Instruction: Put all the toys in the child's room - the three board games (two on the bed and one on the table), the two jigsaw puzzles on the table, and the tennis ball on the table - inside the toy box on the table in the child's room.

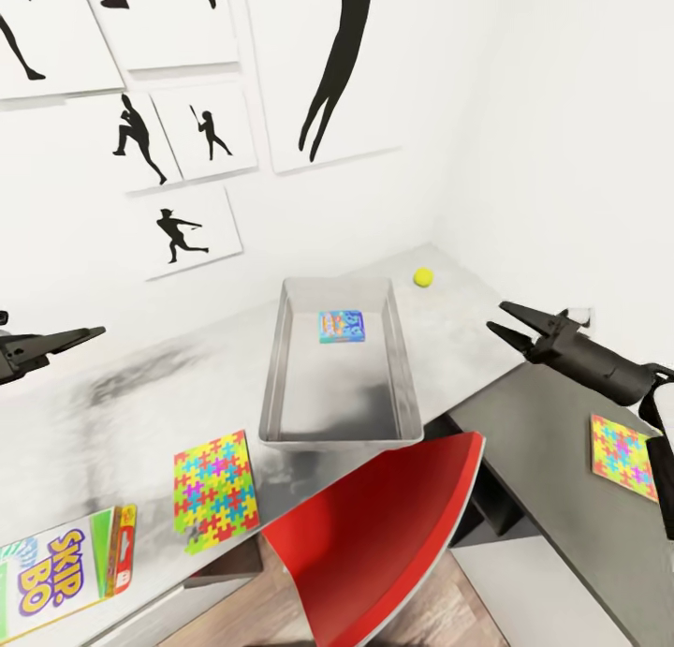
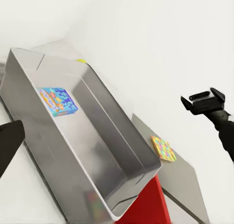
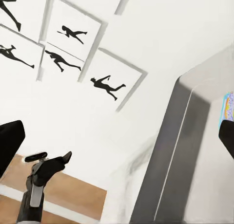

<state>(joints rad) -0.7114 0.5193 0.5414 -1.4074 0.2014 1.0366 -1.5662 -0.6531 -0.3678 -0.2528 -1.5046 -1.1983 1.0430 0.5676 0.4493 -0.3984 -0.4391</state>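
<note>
Head view: toy box (image 1: 339, 366) sits mid-table (image 1: 122, 394), long side running away from the robot. Blue-and-orange board game (image 1: 341, 327) lies flat inside it, toward the far end. Tennis ball (image 1: 424, 276) rests on the table past the box's far right corner, near the wall. Jigsaw (image 1: 215, 488) lies on the table just left of the box's near corner. Skip-Bo game (image 1: 56, 572) at the table's near left edge, lying over a red-and-yellow box (image 1: 122, 549). Second jigsaw (image 1: 622, 457) on the darker desk section (image 1: 552, 432) at right, under the right arm. Red chair back (image 1: 393, 525) tucked in front of the box. Left gripper (image 1: 80, 336) hovers left of the box, fingers wide open, empty. Right gripper (image 1: 505, 321) hovers right of the box, fingers slightly spread, nothing between them. Silhouette pics (image 1: 178, 230) on the wall.

Left wrist: box (image 2: 97, 151) seen at an angle, blue game (image 2: 57, 101) on its floor. Ball (image 2: 81, 61) a yellow sliver beyond the far rim. Right gripper (image 2: 204, 101) across the way, jaws parted, empty. Jigsaw (image 2: 163, 148) on the dark desk part (image 2: 183, 180) below it. Red chair (image 2: 151, 204) at the box's near corner.

Right wrist: box wall (image 3: 180, 151), and a strip of the game (image 3: 228, 107) at the frame edge. Left gripper (image 3: 53, 163) opposite, tips apart, holding nothing. Silhouette pics (image 3: 105, 85) above.
</note>
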